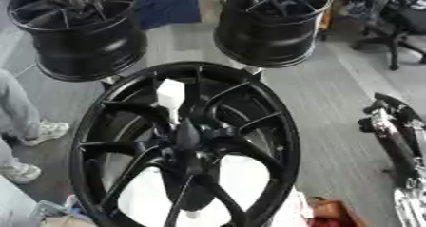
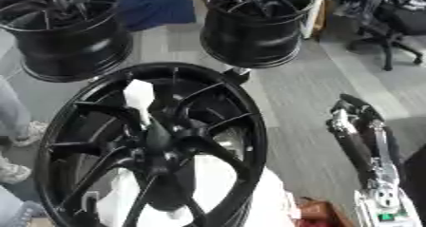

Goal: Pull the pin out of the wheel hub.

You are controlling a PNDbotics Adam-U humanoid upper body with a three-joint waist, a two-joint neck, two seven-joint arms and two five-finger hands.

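The wheel hub [image 2: 150, 147] faces up toward the camera, which presents its centre bore for access; the pin [image 2: 139, 98] (a white piece with a broad top) stands out of a lug hole, upper left of centre. The right hand [image 2: 345, 112] is well apart on the right, level with the pin. Its finger state cannot be determined; the left hand is not visible.

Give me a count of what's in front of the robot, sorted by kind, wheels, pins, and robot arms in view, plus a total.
Black wheels: 3, the near wheel, the far left wheel and the far right wheel.
White pins: 1, the pin standing up from the near wheel's hub.
Robot arms: 1, the right arm at the right edge; its hand's fingers cannot be made out.
Total: 5.
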